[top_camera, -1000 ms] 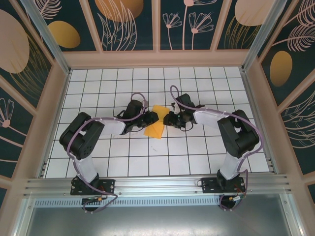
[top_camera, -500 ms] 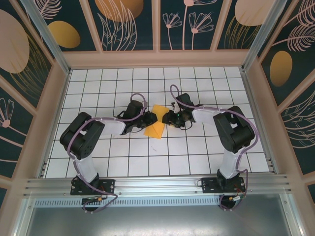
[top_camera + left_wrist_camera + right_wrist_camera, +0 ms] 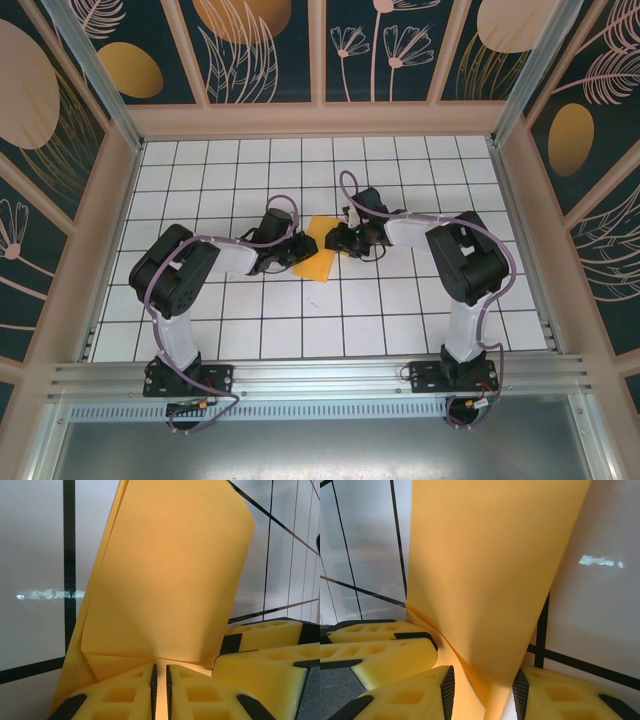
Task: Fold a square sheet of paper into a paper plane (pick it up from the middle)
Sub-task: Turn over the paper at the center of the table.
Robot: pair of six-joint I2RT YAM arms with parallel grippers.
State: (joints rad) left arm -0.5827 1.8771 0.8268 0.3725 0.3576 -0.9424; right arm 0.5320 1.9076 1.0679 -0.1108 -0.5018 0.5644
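The thin orange-yellow paper sheet (image 3: 318, 257) looks light and limp; hold its folded edge, where your left hand (image 3: 160, 674) clamps it; your right hand (image 3: 482, 682) straddles it, apart.

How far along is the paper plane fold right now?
Started, not finished. Done: the thin orange-yellow sheet of paper already shows a crease and doubled layers. In hand: the left hand is pinched shut on its edge, and the paper runs between the fingers of the right hand, set wider apart; that grip is unclear. Left: it is no slim pointed dart yet, so more folds remain.
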